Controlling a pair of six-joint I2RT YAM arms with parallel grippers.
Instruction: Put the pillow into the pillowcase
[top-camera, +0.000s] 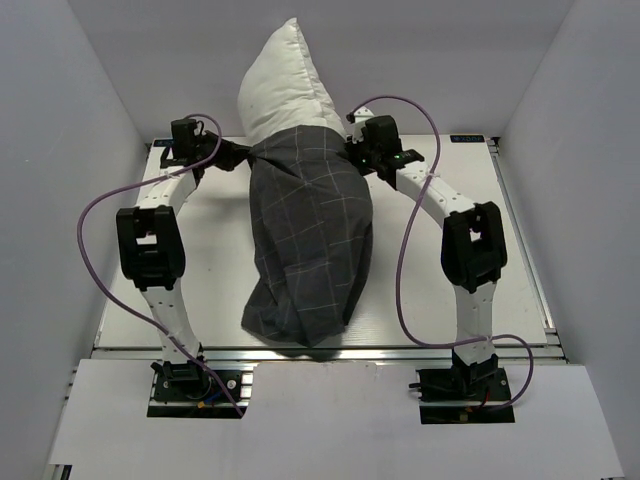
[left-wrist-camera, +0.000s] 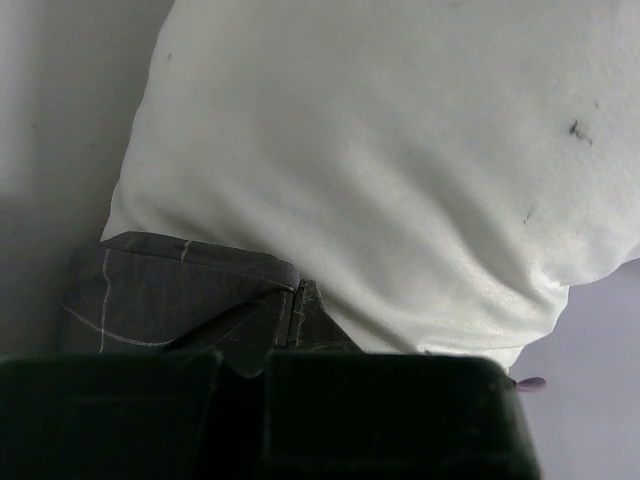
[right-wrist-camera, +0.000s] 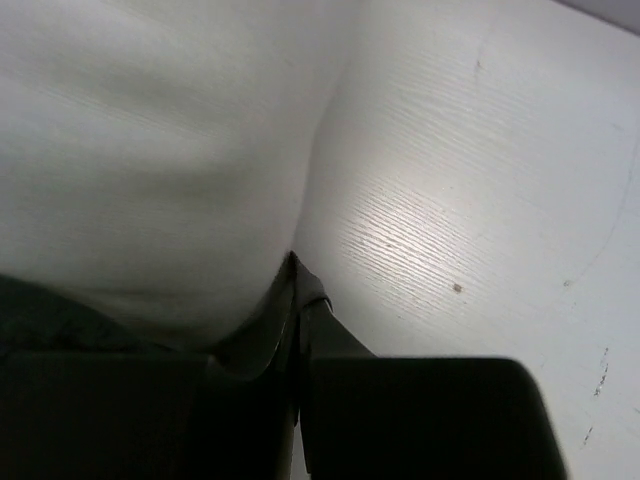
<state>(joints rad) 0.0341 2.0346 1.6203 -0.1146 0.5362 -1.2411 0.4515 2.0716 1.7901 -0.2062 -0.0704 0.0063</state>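
As seen from above, the pillow sits mostly inside the pillowcase on the table, with its far end bare. The left gripper and right gripper flank the rim. The left wrist view shows that gripper's 2 fingers pinching a pillowcase fold. In the dim right wrist view the fingers are closed, seemingly on dark cloth.

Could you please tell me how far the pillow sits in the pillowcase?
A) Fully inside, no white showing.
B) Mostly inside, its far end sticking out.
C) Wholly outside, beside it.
B: the pillow shows only its white far end beyond the opening of the pillowcase, which bulges over the rest.
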